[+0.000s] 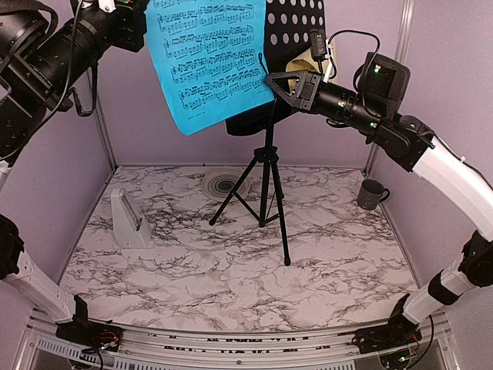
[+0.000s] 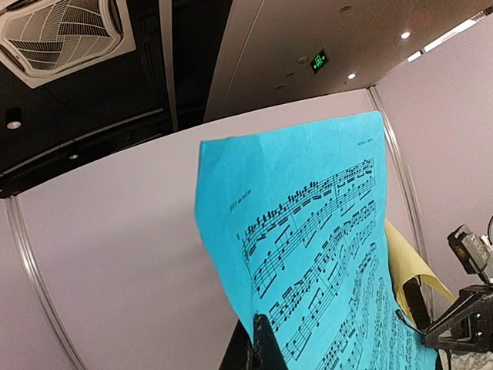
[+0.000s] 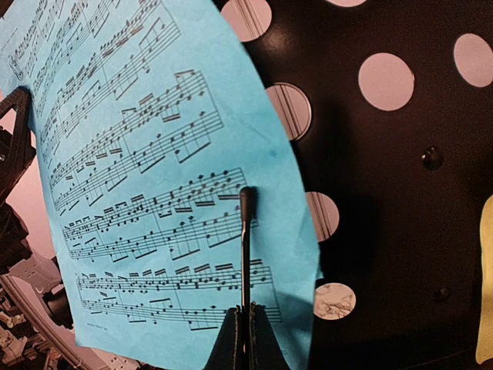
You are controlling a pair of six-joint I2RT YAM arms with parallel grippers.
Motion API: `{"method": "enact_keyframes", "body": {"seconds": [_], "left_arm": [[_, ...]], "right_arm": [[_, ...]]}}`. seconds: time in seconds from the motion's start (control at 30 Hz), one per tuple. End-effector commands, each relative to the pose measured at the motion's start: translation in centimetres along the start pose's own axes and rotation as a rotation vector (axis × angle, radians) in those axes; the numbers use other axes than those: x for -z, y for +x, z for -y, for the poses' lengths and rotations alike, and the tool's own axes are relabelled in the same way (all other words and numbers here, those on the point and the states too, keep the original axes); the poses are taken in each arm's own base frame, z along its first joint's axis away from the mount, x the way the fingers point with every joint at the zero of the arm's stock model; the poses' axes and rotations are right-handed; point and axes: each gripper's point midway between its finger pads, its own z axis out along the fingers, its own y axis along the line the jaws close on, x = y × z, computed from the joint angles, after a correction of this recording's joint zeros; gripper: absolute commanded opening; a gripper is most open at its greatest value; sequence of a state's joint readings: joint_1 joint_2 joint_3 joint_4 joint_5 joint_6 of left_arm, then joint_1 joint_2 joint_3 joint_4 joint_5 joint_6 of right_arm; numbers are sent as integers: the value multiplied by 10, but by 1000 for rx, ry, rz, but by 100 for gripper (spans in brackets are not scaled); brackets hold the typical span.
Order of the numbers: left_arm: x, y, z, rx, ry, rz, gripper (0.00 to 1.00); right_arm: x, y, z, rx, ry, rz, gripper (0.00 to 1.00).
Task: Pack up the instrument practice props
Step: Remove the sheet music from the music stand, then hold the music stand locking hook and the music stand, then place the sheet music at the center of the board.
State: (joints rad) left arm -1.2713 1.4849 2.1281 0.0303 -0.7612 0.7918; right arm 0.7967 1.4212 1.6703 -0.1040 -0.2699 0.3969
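The blue sheet-music page (image 1: pixel 208 58) hangs tilted in front of the black hole-punched music stand (image 1: pixel 296 31), which stands on tripod legs (image 1: pixel 266 189). My left gripper (image 2: pixel 259 324) is shut on the blue page's (image 2: pixel 323 254) edge. My right gripper (image 1: pixel 271 79) is shut on the stand's thin black page-holder rod (image 3: pixel 246 231), which lies across the blue page (image 3: pixel 154 193). A yellow page (image 1: pixel 300 65) rests on the stand behind my right gripper (image 3: pixel 245 311) and shows at the right edge of the right wrist view. The white pyramid metronome (image 1: pixel 129 220) stands on the marble table at the left.
A dark mug (image 1: pixel 371 193) sits at the table's right edge by the wall. A round grey disc (image 1: pixel 223 185) lies behind the tripod legs. Lilac walls close in the table at the back and on both sides.
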Motion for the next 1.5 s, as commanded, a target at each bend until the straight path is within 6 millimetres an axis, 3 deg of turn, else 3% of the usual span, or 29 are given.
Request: {"method": "enact_keyframes", "body": {"seconds": [0.0, 0.4, 0.53, 0.63, 1.1, 1.23, 1.47], "left_arm": [[19, 2, -34, 48, -58, -22, 0], [52, 28, -69, 66, -91, -92, 0], [52, 37, -60, 64, -76, -104, 0], [50, 42, -52, 57, -69, -120, 0], [49, 96, -22, 110, -33, -273, 0], [55, 116, -19, 131, -24, -344, 0], [78, 160, -11, 186, -4, -474, 0]], "right_arm": [[-2, -10, 0, 8, 5, 37, 0], [-8, -8, 5, 4, 23, 30, 0], [-10, -5, 7, 0, 27, 26, 0], [-11, -4, 9, -5, 32, 24, 13], [9, -15, -4, 26, 7, 60, 34], [18, -18, -12, 50, -20, 71, 39], [34, -23, -17, 72, -23, 100, 40]]}}
